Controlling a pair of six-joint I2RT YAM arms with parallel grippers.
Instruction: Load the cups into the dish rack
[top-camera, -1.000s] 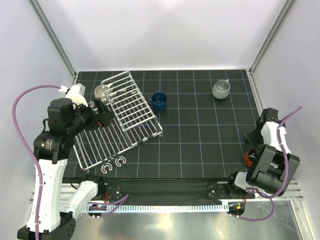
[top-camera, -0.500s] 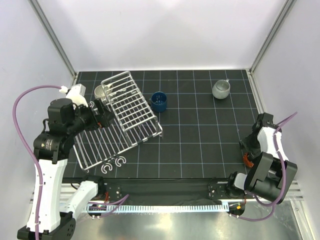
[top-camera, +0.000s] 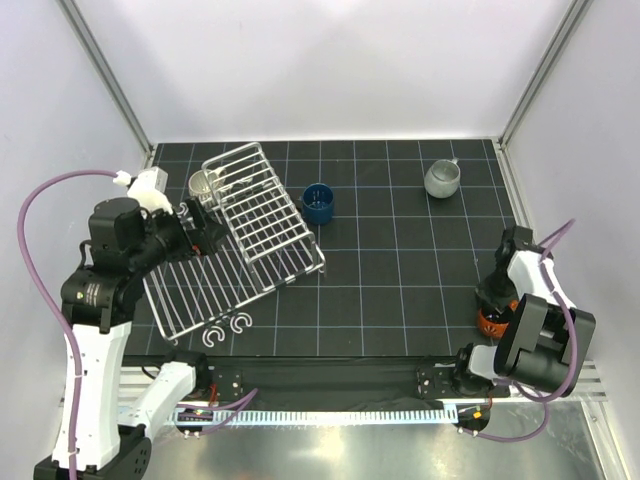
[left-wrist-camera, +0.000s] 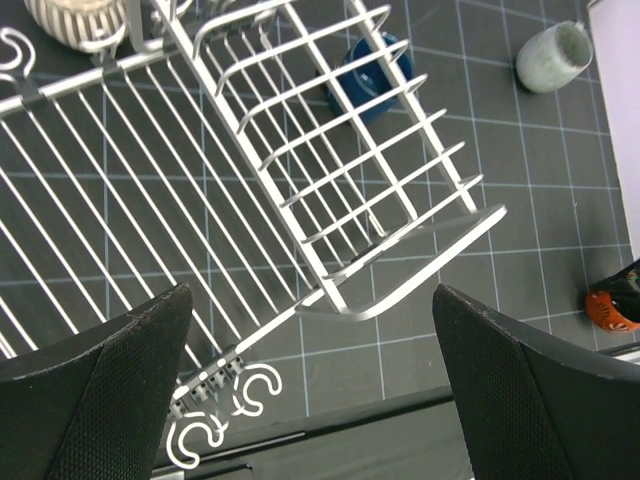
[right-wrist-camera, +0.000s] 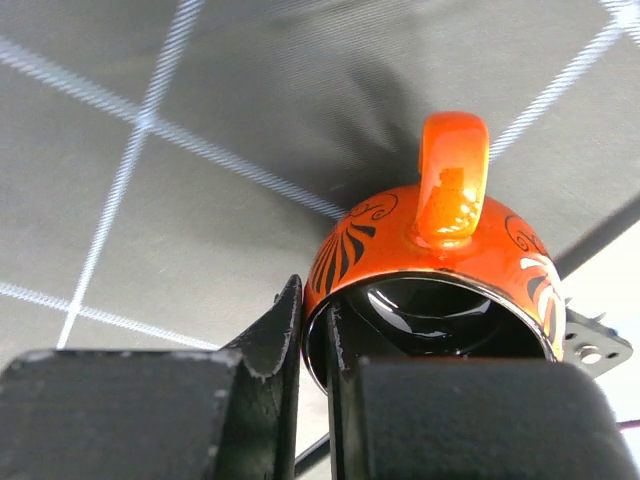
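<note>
- Right fingers (right-wrist-camera: 255, 345) are closed tight on the rim of the orange cup (right-wrist-camera: 420, 250), one outside the wall and one inside the mouth.
- That cup's glossy skin bears dark fan and curl patterns. Its handle points away from the wrist camera, and its inside looks dark and shiny.
- From above, the orange cup (top-camera: 488, 322) is at the near right corner of the bench (top-camera: 400, 290), mostly hidden under the right arm. Whether it rests on the bench or is lifted cannot be told.
- Left fingers (left-wrist-camera: 110, 380) are spread wide with nothing between them, and hang above the rack (top-camera: 250, 215) on the bench's left side.
- One part of the rack is a flat slatted tray at the near left, and it joins a raised wire basket at the far right. The rack lies askew to the grid lines.
- Cream cup (top-camera: 205, 184) with dark stripes sits at the rack's far left edge, against the basket wall. Whether it stands on the tray or just outside cannot be told.
- Blue cup (top-camera: 318, 203) stands on the bench just beside the basket's right wall, outside it, mouth up.
- Grey cup (top-camera: 442, 179) stands at the far right, well apart from the rack.
- Two white hooks (top-camera: 226, 331) lie on the bench just beside the tray's near edge.
</note>
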